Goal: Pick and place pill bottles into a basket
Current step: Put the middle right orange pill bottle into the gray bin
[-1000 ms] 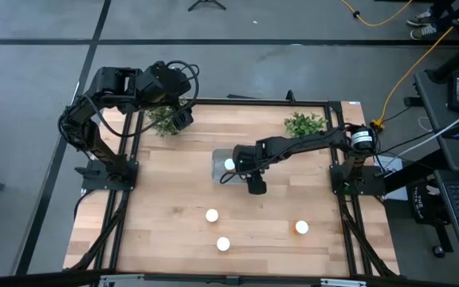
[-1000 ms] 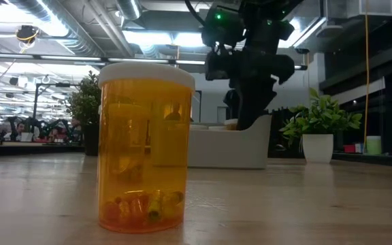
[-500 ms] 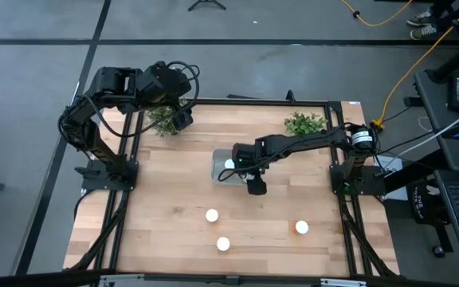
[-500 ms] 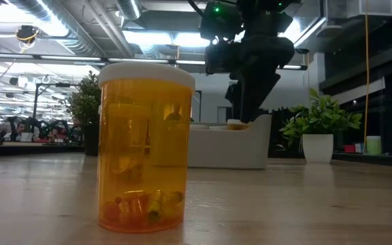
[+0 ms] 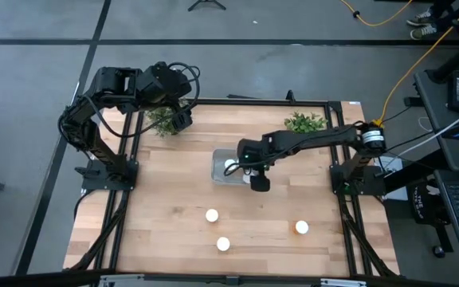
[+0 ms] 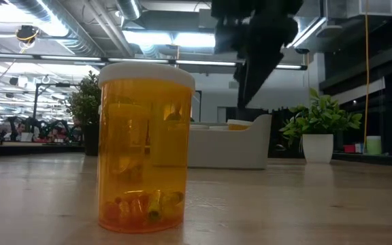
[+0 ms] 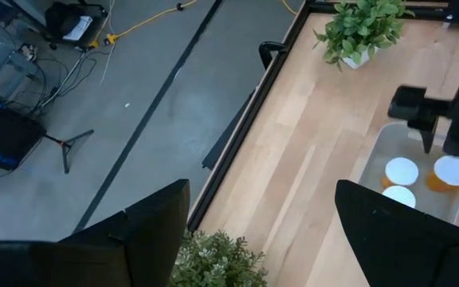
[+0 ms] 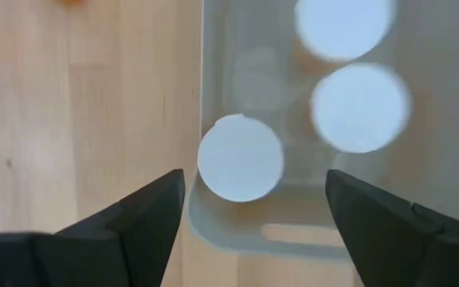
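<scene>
The pale translucent basket [image 5: 218, 171] sits mid-table. Three pill bottles stand in it, white caps up [image 8: 240, 158] [image 8: 360, 108] [image 8: 343, 24]; they also show in the left wrist view [image 7: 402, 171]. My right gripper [image 8: 253, 223] hangs open and empty above the basket's near-right part. Three more bottles stand on the table toward the near edge [image 5: 212, 215] [image 5: 223, 244] [image 5: 301, 227]; one of them fills the low view's foreground [image 6: 145, 146]. My left gripper [image 7: 261, 231] waits open at the far left corner.
Two small potted plants stand at the far edge, one at the left [image 5: 162, 119] by my left gripper, one at the right [image 5: 304, 123] beside my right arm. Bare wood lies between the basket and the three loose bottles.
My right gripper has gone up out of the basket, staying over it. Where its fingers stood inside the basket, a bottle's cap now shows above the rim in the low view. The left arm has kept still.
</scene>
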Robot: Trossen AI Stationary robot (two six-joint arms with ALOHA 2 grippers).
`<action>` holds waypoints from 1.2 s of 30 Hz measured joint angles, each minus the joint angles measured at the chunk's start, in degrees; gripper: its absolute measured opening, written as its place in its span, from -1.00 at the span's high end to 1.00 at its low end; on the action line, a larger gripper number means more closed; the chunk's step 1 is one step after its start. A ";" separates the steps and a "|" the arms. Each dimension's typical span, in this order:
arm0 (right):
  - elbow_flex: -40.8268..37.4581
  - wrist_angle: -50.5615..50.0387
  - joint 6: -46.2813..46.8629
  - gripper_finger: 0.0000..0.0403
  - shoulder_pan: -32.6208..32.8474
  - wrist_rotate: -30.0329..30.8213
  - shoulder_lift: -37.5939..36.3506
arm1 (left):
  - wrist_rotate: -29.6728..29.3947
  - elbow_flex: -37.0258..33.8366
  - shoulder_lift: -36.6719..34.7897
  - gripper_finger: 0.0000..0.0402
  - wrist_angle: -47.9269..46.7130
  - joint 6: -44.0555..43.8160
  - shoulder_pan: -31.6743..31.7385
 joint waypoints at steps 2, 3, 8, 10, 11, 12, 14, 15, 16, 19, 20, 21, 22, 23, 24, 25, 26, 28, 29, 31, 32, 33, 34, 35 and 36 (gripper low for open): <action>0.09 0.08 0.14 -0.51 0.00 1.49 -2.27 | 0.00 0.00 0.00 -0.53 0.00 -0.02 0.00; 0.09 0.02 0.12 -0.51 0.02 1.86 -3.54 | 0.00 0.00 0.00 -0.53 0.00 0.00 0.01; 1.25 -1.66 1.48 -0.51 2.22 7.51 -10.44 | -0.01 0.00 0.00 -0.53 0.00 0.00 0.01; 1.99 -2.65 1.58 -0.51 4.28 10.63 -13.50 | 0.00 0.00 0.00 -0.53 -0.02 0.00 0.00; 2.48 -3.25 1.65 -0.51 5.46 12.60 -14.93 | 0.00 0.00 0.00 -0.53 -0.02 0.00 0.01; 2.92 -3.68 1.70 -0.51 6.87 14.10 -16.38 | -0.02 0.00 0.00 -0.53 -0.07 0.00 0.00; 3.30 -4.22 1.76 -0.51 9.81 16.42 -19.05 | -0.02 0.00 0.00 -0.53 -0.20 0.00 0.02; 3.30 -4.36 1.85 -0.51 11.35 16.53 -20.37 | -0.05 0.00 0.00 -0.53 -0.19 0.00 0.01; 3.20 -4.59 2.61 -0.51 12.96 16.36 -21.56 | -0.10 0.00 0.00 -0.53 -0.20 0.00 0.00; 3.13 -6.83 7.14 -0.51 17.24 16.09 -24.18 | -0.20 0.00 0.00 -0.53 -0.20 0.05 0.01; 3.10 -8.05 9.21 -0.51 18.54 16.02 -24.79 | -0.19 0.00 0.00 -0.53 -0.20 0.34 0.02; 3.08 -9.41 11.33 -0.51 19.79 16.11 -25.37 | -0.17 0.00 0.00 -0.53 -0.20 0.67 0.02; 3.08 -10.82 13.16 -0.51 21.19 16.58 -25.83 | -0.17 0.00 0.00 -0.53 -0.19 1.14 0.00; 3.08 -12.08 14.79 -0.51 22.65 17.84 -26.20 | -0.15 0.00 0.00 -0.53 -0.17 1.62 0.02; 3.08 -13.49 16.10 -0.50 24.38 19.62 -26.50 | -0.17 0.00 0.12 -0.53 -0.17 1.95 0.00; 3.06 -14.87 17.33 -0.49 26.03 21.38 -26.76 | -0.16 0.00 0.28 -0.53 -0.17 2.22 0.02; 3.04 -16.23 18.98 -0.48 27.69 22.77 -27.00 | -0.15 0.00 0.48 -0.53 -0.17 2.40 0.01; 3.02 -18.71 23.02 -0.43 30.61 24.17 -27.56 | -0.13 0.00 0.98 -0.53 -0.17 2.43 0.02; 3.02 -19.97 25.39 -0.40 32.13 24.41 -27.93 | -0.11 0.00 1.27 -0.53 -0.15 2.40 0.00; 2.98 -21.62 29.65 -0.34 35.32 25.41 -28.73 | -0.11 0.00 2.02 -0.53 -0.09 2.21 0.00; 2.97 -22.00 31.28 -0.31 37.10 26.59 -29.17 | -0.09 0.00 2.61 -0.53 -0.07 1.67 0.00; 2.97 -22.23 32.46 -0.28 38.97 27.79 -29.64 | -0.09 0.00 3.30 -0.53 -0.05 1.18 -0.13; 2.97 -22.57 33.45 -0.25 40.88 29.06 -30.10 | -0.09 0.00 4.02 -0.53 -0.09 0.72 -0.29; 2.97 -23.32 34.54 -0.23 42.70 30.32 -30.53 | -0.07 0.00 4.79 -0.53 -0.25 0.14 -0.49; 2.97 -24.41 35.62 -0.21 44.29 31.51 -30.97 | -0.01 -0.02 5.52 -0.53 -0.47 -0.17 -0.72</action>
